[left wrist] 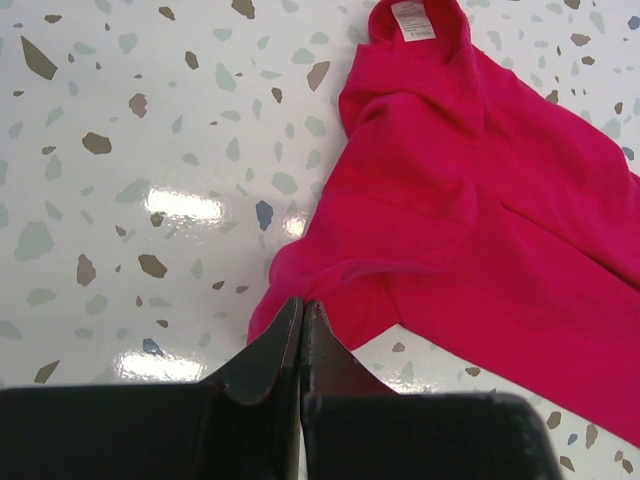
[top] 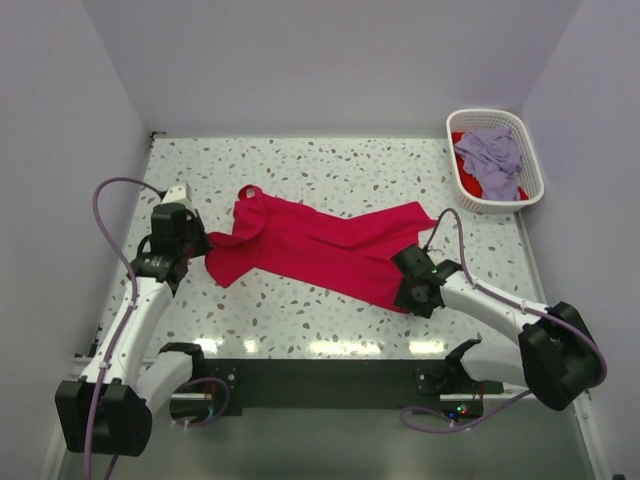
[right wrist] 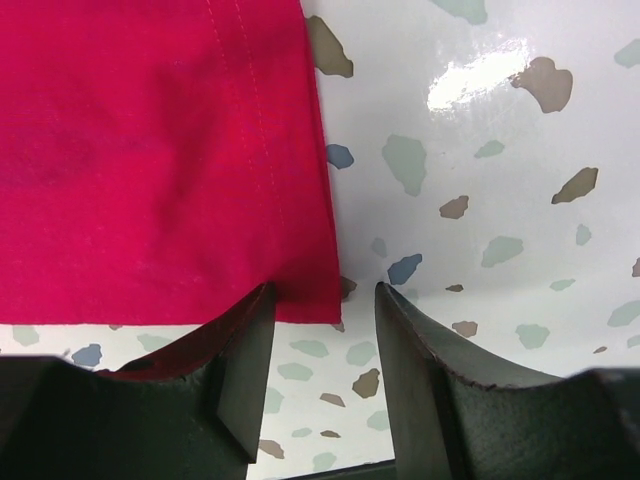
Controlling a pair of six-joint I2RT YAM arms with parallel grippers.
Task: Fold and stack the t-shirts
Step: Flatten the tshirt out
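A crimson t-shirt lies spread slantwise across the speckled table, its collar and white label at the far left. My left gripper is at the shirt's near-left corner, its jaws shut on a puckered bit of the red cloth. My right gripper is at the shirt's near-right corner. Its jaws stand open, with the hem corner of the shirt lying between them by the left finger. A lavender t-shirt sits crumpled in the basket on top of more red cloth.
The white slotted basket stands at the back right corner of the table. White walls close in the table on the left, back and right. The dark base rail runs along the near edge.
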